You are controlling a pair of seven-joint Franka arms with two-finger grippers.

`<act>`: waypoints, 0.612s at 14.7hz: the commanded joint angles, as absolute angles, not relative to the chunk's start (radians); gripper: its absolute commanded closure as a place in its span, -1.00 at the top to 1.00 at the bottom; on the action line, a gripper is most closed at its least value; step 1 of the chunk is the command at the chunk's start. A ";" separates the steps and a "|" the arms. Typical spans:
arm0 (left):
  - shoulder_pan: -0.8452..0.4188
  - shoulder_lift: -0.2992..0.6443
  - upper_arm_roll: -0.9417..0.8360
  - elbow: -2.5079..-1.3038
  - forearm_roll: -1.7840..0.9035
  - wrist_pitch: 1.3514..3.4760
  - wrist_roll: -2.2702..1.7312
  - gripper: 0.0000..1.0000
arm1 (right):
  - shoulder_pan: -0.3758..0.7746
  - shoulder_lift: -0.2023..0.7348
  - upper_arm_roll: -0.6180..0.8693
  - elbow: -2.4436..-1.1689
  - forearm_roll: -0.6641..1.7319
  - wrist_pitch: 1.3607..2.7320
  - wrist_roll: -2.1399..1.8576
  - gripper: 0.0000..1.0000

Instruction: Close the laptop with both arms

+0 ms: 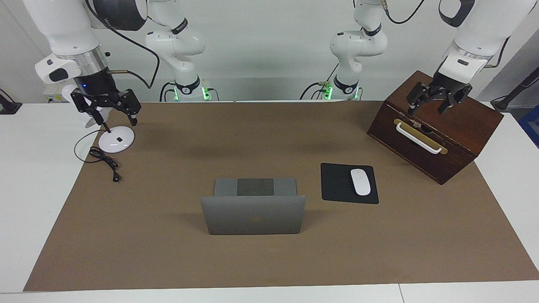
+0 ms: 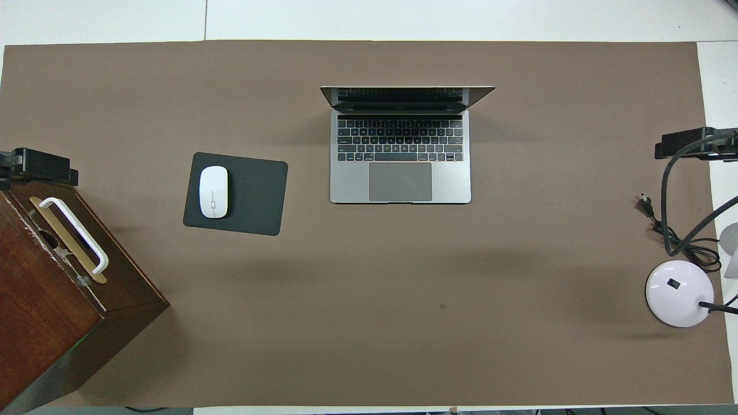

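Brown matting covers the white table (image 1: 25, 202), and near its middle stands the laptop (image 1: 253, 214), open, its lid upright with the dark logo facing away from the robots and its keyboard deck lying flat on the side nearer them. Nothing touches it and the task looks not yet begun. Just beside it, toward the left arm's end of the table, lies the black mouse pad (image 1: 341, 185) with the white mouse (image 1: 360, 182) on it. Well apart from the laptop, the left gripper (image 1: 438, 101) hangs over the wooden box (image 1: 459, 139) with its white handle, fingers spread wide and holding nothing. The right gripper (image 1: 106, 110) hangs over the mat beyond the round white lamp base (image 1: 116, 139) at the right arm's end, also spread and empty, with the black cable (image 1: 105, 160) trailing on the mat beside the base. To do the first step well, both arms would likely need to travel inward together and arrive at the two upper corners of the lid at a matching height, clear of the mouse on one side. Pushing evenly from the logo side toward the robots should fold the lid without twisting the hinge; an uneven push, or one placed low on the lid, could slide the whole machine across the mat instead.
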State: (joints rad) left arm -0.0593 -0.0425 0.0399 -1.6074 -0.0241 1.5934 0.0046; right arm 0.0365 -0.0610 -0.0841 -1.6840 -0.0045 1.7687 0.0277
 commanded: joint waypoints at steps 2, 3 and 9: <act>-0.049 -0.058 0.037 -1.626 -0.015 1.580 0.014 1.00 | 0.041 -0.089 -0.091 -1.721 -0.023 1.795 0.002 1.00; -0.049 -0.058 0.037 -1.626 -0.014 1.580 0.012 1.00 | 0.041 -0.089 -0.092 -1.721 -0.021 1.795 -0.002 1.00; -0.055 -0.058 0.038 -1.626 -0.014 1.585 0.009 1.00 | 0.041 -0.086 -0.091 -1.720 -0.023 1.795 -0.005 1.00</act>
